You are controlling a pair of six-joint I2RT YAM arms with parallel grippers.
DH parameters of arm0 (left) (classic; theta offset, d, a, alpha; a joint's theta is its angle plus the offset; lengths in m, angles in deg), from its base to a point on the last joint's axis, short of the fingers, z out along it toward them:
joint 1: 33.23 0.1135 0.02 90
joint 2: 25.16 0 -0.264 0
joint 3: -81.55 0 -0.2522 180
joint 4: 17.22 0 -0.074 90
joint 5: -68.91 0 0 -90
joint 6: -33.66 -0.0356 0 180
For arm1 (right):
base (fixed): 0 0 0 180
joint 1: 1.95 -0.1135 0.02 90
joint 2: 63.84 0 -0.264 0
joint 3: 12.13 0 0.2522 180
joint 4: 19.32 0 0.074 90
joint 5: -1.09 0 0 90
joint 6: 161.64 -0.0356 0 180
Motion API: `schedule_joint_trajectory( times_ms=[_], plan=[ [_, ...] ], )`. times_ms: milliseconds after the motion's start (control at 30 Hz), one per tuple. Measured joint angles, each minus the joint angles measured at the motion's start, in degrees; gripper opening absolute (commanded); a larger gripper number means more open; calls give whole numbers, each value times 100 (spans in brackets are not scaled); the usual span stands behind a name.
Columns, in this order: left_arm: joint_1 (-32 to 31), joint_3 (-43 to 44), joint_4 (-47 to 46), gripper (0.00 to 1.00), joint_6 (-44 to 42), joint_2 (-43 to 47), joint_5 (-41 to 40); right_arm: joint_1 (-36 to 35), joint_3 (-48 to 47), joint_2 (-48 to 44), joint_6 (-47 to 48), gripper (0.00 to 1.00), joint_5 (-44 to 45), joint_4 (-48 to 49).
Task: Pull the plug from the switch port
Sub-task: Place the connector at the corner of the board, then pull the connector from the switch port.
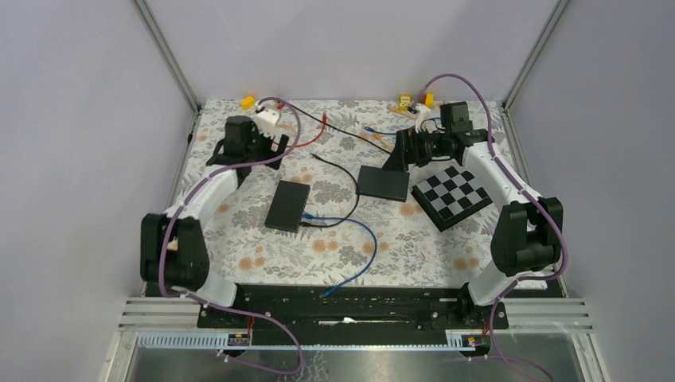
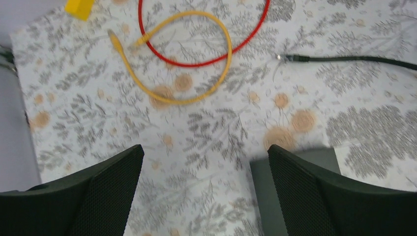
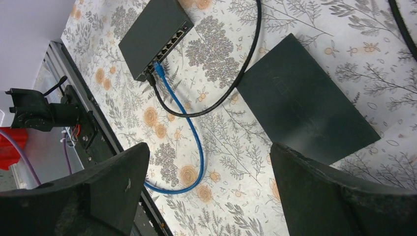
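Low in the top view, a thin blue cable (image 1: 371,253) loops across the flower-patterned table (image 1: 239,239) to its blue plug (image 3: 158,68), seated in a port of the flat black rectangular switch (image 1: 287,205) left of centre, beside a plugged-in black cable (image 3: 196,113). Higher up, the left gripper (image 2: 204,196) at upper left and the right gripper (image 3: 209,196) near a second flat black box (image 1: 382,182) both hang with fingers spread apart, holding nothing.

In the left wrist view the top edge cuts off the red cable (image 2: 196,63) loop and the yellow block (image 2: 78,7). A blurred dark box (image 2: 319,156) is half hidden by the left hand (image 2: 204,160). The switch (image 3: 152,34) ports show up close in the right wrist view.
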Motion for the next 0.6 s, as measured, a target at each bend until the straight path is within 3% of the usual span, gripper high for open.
schedule_joint_trajectory(
  times_ms=[233, 600],
  plan=[
    [651, -1156, -9, 99, 334, 1141, 1276, -490, -7, 15, 157, 100, 92, -2],
    [1473, -1250, 435, 99, 358, 966, 2883, -2000, -385, 649, 625, 100, 616, 125]
  ],
)
